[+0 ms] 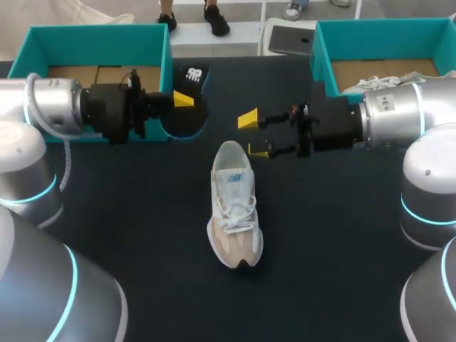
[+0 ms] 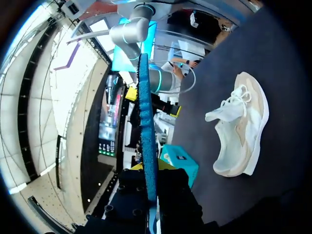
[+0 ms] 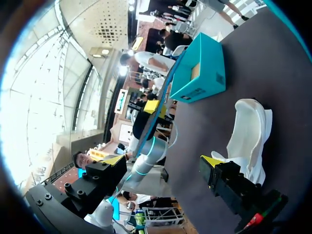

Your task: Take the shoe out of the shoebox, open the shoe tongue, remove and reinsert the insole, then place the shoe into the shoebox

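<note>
Shoe (image 1: 234,206) lies mid-table. Left shoebox (image 1: 100,32) stands rear left; right shoebox (image 1: 385,28) rear right, apparently with another shoe (image 1: 374,84) in it. Insole (image 1: 189,122) sits in the left gripper (image 1: 182,100), beside the left shoebox.

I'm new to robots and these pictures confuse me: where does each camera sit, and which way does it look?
Head view: above and behind the robot, looking down on the table; left gripper and right gripper come in from the sides.
Left wrist view: on that wrist, looking along its gripper, shut on the insole.
Right wrist view: on that wrist, looking out past its open gripper.
Both wrist views share the shoe, seen from opposite sides.
</note>
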### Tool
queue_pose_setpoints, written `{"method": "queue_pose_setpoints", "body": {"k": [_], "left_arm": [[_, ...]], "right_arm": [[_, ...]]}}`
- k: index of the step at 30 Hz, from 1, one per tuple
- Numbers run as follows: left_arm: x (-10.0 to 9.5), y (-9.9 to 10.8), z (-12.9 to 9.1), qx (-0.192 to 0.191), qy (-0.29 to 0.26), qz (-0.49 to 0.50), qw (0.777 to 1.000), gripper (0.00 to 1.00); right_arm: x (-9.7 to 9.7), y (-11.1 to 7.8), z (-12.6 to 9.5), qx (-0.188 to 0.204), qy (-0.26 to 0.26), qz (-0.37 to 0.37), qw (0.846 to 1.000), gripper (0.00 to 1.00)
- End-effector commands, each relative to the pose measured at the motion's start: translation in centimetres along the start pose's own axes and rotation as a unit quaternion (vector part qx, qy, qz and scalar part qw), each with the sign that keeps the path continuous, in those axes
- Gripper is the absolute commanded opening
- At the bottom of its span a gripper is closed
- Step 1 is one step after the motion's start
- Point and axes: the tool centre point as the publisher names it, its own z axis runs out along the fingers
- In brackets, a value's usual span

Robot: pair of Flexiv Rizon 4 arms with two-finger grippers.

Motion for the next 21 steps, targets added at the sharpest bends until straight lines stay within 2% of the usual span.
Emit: {"method": "queue_pose_setpoints", "body": {"k": [1, 4, 7, 18, 19, 21], "left_arm": [[1.0, -0.1, 1.0, -0.041, -0.050, 0.127, 0.990, 0.00], [1.1, 0.0, 1.1, -0.048, -0.069, 0.137, 0.987, 0.00], [1.4, -0.1, 1.3, -0.048, -0.065, 0.136, 0.987, 0.00], [0.8, -1.9, 3.3, -0.028, -0.074, 0.140, 0.987, 0.00], [0.8, -2.0, 3.5, -0.028, -0.074, 0.140, 0.987, 0.00], [0.9, -2.2, 4.1, -0.026, -0.073, 0.139, 0.987, 0.00]], "right_arm": [[-0.3, 0.1, 0.9, 0.001, 0.006, 0.005, 1.000, 1.00], [-0.3, 0.1, 1.2, 0.001, 0.014, 0.014, 1.000, 1.00], [-0.4, 0.0, 1.5, 0.008, 0.014, 0.020, 1.000, 1.00], [-1.2, 0.6, 3.0, 0.032, 0.018, 0.019, 0.999, 1.00], [-1.2, 0.6, 3.1, 0.033, 0.018, 0.019, 0.999, 0.99], [-1.3, 0.7, 3.3, 0.035, 0.019, 0.018, 0.999, 0.90]]}}
